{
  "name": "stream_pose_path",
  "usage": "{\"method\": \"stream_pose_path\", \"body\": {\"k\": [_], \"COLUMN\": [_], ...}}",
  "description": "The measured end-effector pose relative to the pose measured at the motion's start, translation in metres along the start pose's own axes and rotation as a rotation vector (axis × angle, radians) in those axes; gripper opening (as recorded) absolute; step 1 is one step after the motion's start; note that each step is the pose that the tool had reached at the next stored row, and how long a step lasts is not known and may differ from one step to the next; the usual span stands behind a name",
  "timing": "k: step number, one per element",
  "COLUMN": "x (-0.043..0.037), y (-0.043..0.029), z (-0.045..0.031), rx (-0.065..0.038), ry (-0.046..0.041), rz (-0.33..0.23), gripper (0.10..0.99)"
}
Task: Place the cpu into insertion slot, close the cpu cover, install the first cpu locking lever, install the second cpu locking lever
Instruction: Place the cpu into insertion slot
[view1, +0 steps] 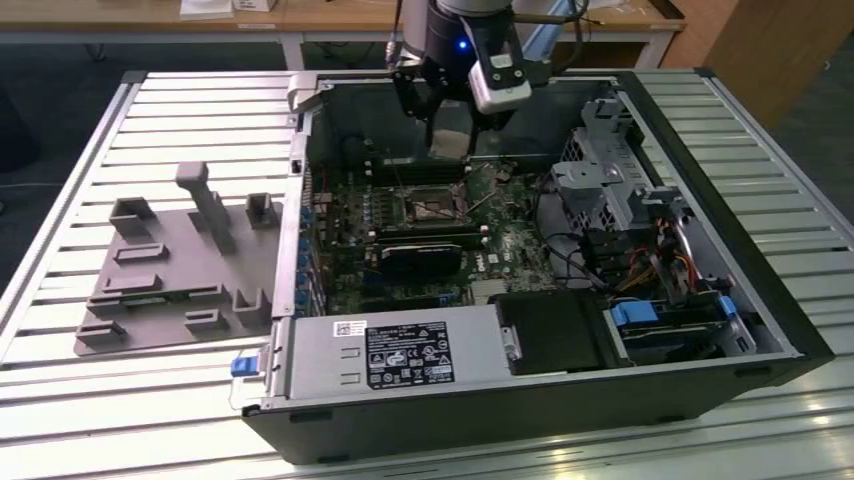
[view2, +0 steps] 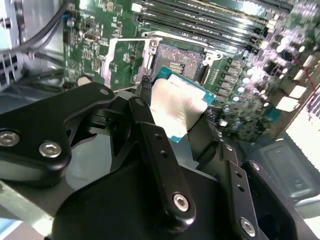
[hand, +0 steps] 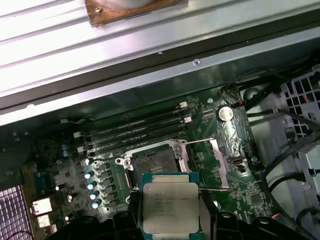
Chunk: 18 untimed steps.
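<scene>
Arm pose: reaches down from above into the open computer case (view1: 534, 420), gripper (view1: 451, 140) aimed at the green board.
Gripper: 2 black fingers (view2: 152, 145) clamped on opposite edges of the cpu (hand: 171, 205), its silver face showing.
Just beyond the gripper: the insertion slot (hand: 152, 162), bare, with the cpu held clear above it.
Beside the slot: the cpu cover (hand: 215, 150), swung open.
Room: case walls stand well apart from the gripper.
Surface: slatted metal table (view1: 80, 400), with a grey fixture tray (view1: 160, 290) outside the case.
</scene>
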<state>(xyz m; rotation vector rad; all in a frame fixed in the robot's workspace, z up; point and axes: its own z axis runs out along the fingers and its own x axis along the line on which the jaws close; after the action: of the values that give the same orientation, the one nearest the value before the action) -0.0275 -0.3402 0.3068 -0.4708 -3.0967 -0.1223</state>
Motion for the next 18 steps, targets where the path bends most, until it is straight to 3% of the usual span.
{"method": "stream_pose_path", "body": {"k": [9, 18], "x": [-0.0002, -0.0002], "y": [-0.0008, -0.001], "z": [0.01, 0.0137], "rx": [-0.003, -0.005], "ry": [-0.0125, -0.0246], "rz": [0.164, 0.321], "gripper": [0.537, 0.537]}}
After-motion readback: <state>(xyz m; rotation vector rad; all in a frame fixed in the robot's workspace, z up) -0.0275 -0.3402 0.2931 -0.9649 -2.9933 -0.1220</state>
